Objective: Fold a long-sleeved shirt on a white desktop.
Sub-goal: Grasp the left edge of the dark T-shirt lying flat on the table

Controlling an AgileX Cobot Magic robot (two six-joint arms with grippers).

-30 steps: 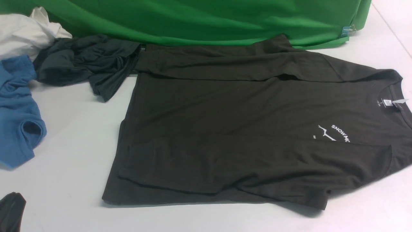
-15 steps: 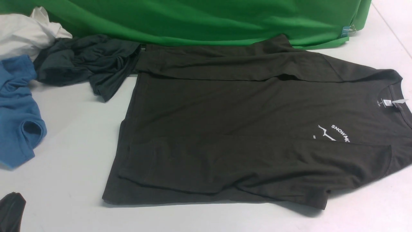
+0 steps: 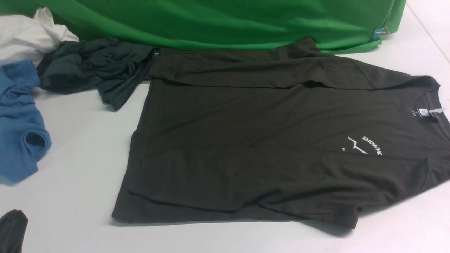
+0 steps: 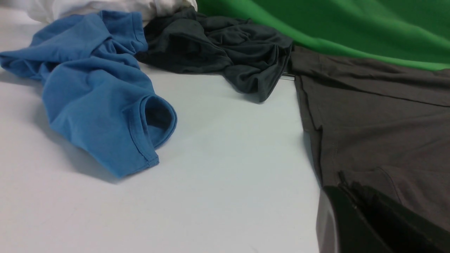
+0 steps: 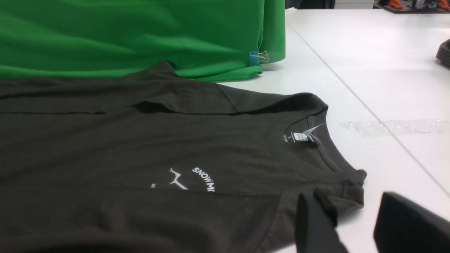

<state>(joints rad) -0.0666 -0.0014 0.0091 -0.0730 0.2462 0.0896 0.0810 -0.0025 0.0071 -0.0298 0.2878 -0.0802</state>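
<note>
The long-sleeved shirt point(image 3: 263, 140) lies flat on the white desktop point(image 3: 77, 158), with its collar to the right and both sleeves folded in over the body. Its white lettering point(image 3: 372, 144) and neck label point(image 3: 423, 112) face up. My left gripper point(image 3: 12, 228) is at the near left corner, well clear of the hem. In the left wrist view its fingers point(image 4: 342, 184) are pressed together, holding nothing. My right gripper point(image 5: 358, 225) is outside the front view. It stands open over bare table beside the shirt's point(image 5: 123, 147) near shoulder.
A crumpled charcoal garment point(image 3: 95, 70) touches the shirt's far left corner. A blue garment point(image 3: 19, 123) and a white one point(image 3: 28, 35) lie further left. A green cloth point(image 3: 225, 21) with a blue clip point(image 3: 378, 34) runs along the back. A tape strip point(image 5: 393, 126) lies to the right.
</note>
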